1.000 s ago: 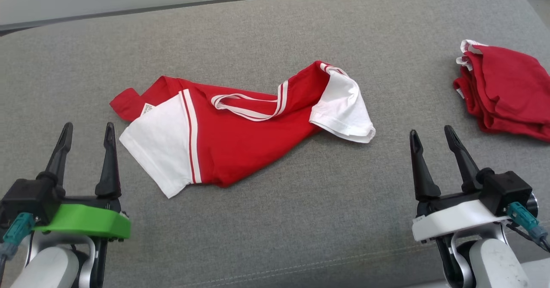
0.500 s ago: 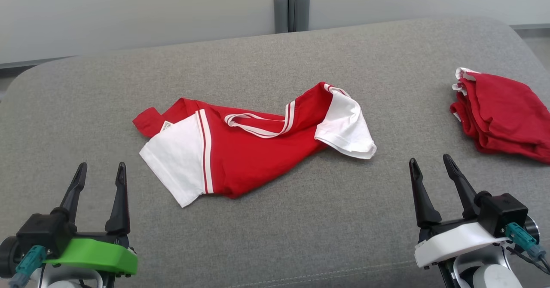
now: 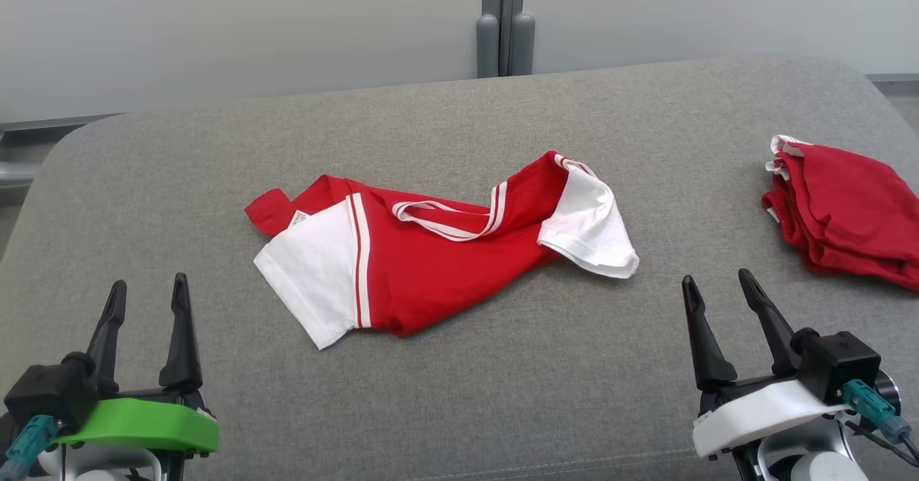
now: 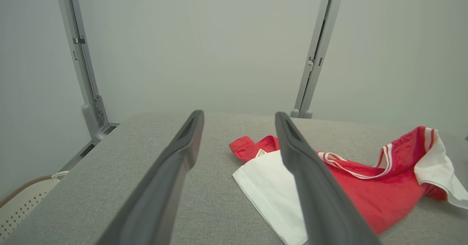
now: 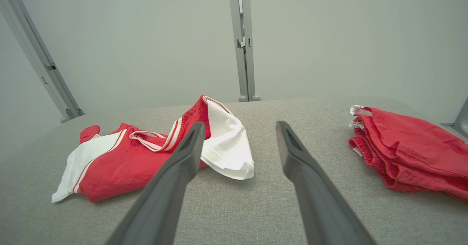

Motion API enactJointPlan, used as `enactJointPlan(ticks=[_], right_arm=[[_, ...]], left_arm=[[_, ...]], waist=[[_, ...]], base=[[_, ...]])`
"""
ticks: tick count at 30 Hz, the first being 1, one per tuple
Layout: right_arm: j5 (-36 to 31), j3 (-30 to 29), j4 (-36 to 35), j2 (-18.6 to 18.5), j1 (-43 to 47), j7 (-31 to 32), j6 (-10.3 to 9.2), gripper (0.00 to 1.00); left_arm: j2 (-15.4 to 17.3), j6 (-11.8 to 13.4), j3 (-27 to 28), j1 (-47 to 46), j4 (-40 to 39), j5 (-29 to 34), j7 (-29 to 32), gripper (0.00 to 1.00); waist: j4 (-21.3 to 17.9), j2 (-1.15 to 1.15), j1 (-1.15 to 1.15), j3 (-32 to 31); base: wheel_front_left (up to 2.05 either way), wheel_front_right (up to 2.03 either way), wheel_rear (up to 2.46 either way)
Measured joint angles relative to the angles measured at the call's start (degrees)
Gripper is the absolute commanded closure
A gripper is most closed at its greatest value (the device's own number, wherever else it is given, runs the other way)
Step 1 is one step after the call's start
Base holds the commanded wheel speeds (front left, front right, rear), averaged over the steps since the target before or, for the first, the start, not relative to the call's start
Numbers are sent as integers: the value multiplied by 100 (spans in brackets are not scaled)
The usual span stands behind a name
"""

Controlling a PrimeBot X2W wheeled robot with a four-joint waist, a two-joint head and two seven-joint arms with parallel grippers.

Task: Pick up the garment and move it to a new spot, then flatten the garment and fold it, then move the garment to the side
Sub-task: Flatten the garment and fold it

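A crumpled red T-shirt with white sleeves and striped trim (image 3: 431,258) lies in the middle of the grey padded table (image 3: 459,395); the same garment (image 4: 362,186) lies ahead and right in the left wrist view, and as the garment (image 5: 146,157) ahead and left in the right wrist view. My left gripper (image 3: 146,288) hovers open near the front left, short of the shirt's white sleeve. My right gripper (image 3: 718,286) stands open at the front right, apart from the shirt. Nothing is between either pair of fingers.
A stack of folded red garments (image 3: 843,212) sits at the table's right edge, also seen as the stack (image 5: 409,150) in the right wrist view. A pale wall with a grey post (image 3: 506,21) rises behind the table. A perforated basket corner (image 4: 22,204) shows beside the table's left side.
The head camera has tilted up, so the table and shirt sit lower in view and more wall shows. Both grippers remain open near the front corners; the shirt has not moved.
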Motion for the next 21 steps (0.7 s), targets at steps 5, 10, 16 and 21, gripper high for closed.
enactJointPlan(ticks=[5,10,16,21], right_arm=[[0,-29,-2,-9,-1,11,0,0],[-1,-54,1,-10,-1,35,0,0],[-1,-69,0,-11,-4,52,0,0],[-11,-103,-8,-36,-8,105,0,0]], left_arm=[[-204,-224,151,34,187,231,1,0],[-353,-376,224,32,367,448,1,0],[-444,-479,279,-4,463,609,1,0],[-534,-555,308,-138,513,727,0,0]], waist=[[40,0,0,0],[91,0,0,13],[115,0,0,56],[202,0,0,99]], base=[[0,0,0],[0,0,0],[0,0,0],[0,0,0]])
